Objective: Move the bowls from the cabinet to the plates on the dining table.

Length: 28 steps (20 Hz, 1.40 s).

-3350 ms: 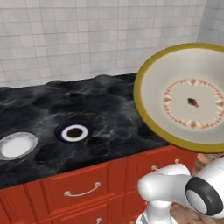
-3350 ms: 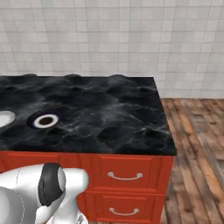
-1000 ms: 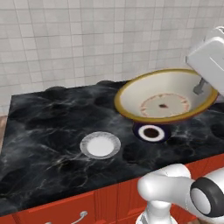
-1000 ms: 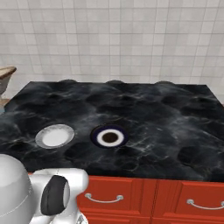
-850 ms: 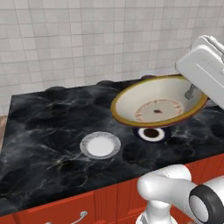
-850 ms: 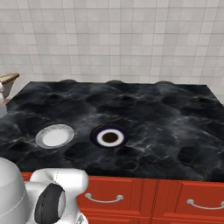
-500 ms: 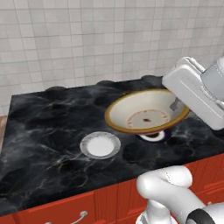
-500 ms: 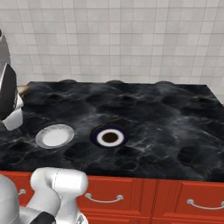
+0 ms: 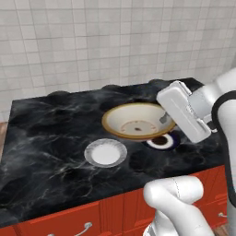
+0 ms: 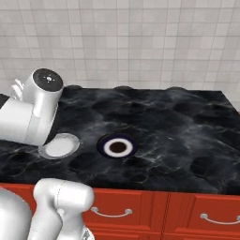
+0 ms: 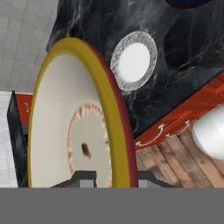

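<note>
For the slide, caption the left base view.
Pincer holds cream bowl in the air.

Over the last seconds the base drives along the table (image 9: pixel 41 152), so both plates shift rightward in view. The arm swings the cream bowl (image 9: pixel 137 120) down from high at the right to a lower spot not yet over the blue-rimmed plate (image 9: pixel 162 140), right of the white plate (image 9: pixel 105 152).
</note>
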### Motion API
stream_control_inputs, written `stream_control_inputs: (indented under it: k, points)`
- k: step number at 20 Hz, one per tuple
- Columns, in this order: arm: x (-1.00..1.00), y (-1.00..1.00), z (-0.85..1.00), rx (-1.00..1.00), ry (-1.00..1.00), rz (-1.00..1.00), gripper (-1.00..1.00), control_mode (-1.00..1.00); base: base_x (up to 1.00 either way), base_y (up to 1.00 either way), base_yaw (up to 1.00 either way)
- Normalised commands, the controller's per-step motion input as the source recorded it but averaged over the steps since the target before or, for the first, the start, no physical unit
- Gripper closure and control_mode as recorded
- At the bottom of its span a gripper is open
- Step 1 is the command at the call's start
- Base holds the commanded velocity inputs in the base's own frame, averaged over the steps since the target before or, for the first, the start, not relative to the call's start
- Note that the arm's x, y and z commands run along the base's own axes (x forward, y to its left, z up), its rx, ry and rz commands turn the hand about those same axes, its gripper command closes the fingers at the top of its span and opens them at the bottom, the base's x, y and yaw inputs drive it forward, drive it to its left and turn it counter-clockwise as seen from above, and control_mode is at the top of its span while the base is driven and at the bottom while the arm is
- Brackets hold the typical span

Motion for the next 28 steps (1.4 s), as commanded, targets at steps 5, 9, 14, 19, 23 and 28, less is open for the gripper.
stream_control_inputs:
  k: [5, 9, 14, 19, 23, 28]
  points:
    - [0.70, 0.00, -0.21, 0.00, 0.11, 0.16, 1.00, -1.00, 0.00, 0.00, 0.00]
    - [0.65, -0.05, -0.21, 0.00, 0.11, 0.16, 1.00, -1.00, 0.00, 0.00, 0.00]
    - [0.44, 0.00, -0.26, 0.00, 0.00, 0.20, 1.00, -1.00, 0.00, 0.00, 0.00]
    - [0.23, 0.00, -0.31, 0.00, -0.12, 0.26, 1.00, -1.00, 0.00, 0.00, 0.00]
    - [0.12, 0.00, -0.24, 0.01, -0.23, 0.29, 1.00, -1.00, 0.00, 0.00, 0.00]
    - [0.16, -0.04, -0.20, 0.06, -0.16, 0.27, 1.00, -1.00, 0.00, 0.00, 0.00]
